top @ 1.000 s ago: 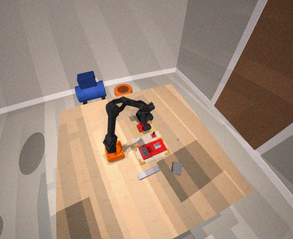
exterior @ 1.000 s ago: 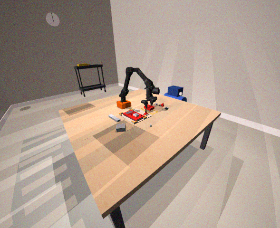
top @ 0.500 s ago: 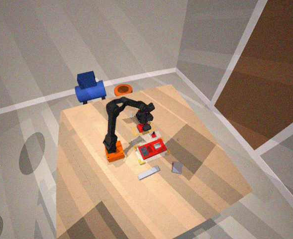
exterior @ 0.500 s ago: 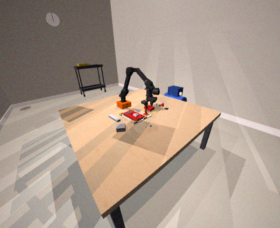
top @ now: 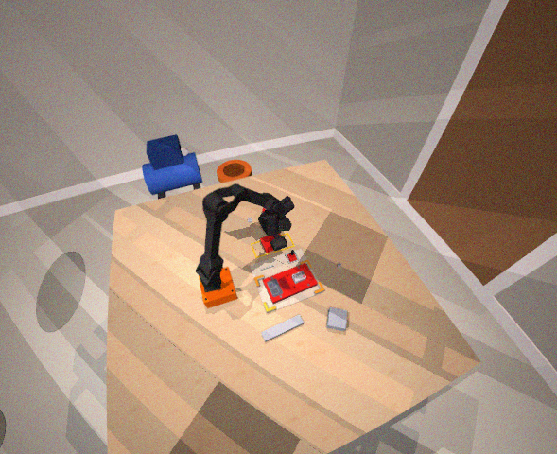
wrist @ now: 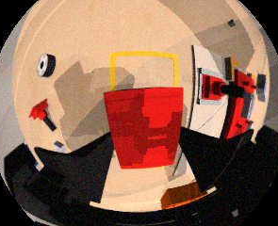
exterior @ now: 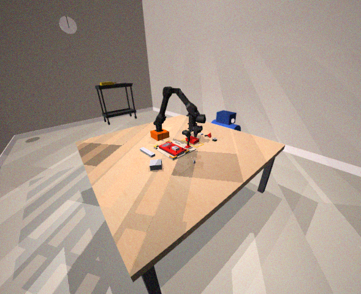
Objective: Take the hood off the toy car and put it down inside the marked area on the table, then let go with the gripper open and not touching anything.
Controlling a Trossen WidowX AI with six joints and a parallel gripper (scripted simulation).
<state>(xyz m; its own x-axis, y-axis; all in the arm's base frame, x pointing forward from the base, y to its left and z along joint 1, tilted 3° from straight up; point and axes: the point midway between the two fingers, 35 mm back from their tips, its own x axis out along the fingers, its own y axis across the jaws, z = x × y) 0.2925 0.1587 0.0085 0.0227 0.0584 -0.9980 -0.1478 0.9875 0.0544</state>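
The red hood is a flat-topped block between the fingers of my gripper, which is shut on it. The hood is low over the marked area, a yellow outline; in the wrist view it hides the near part of that outline, and the far part shows beyond it. Whether its underside touches the table is hidden. The red toy car stands apart from the hood, between corner brackets on a pale sheet.
A small red part with a black knob stands between marked area and car. A wheel and a red piece with a black shaft lie beyond. A grey block and bar lie past the car.
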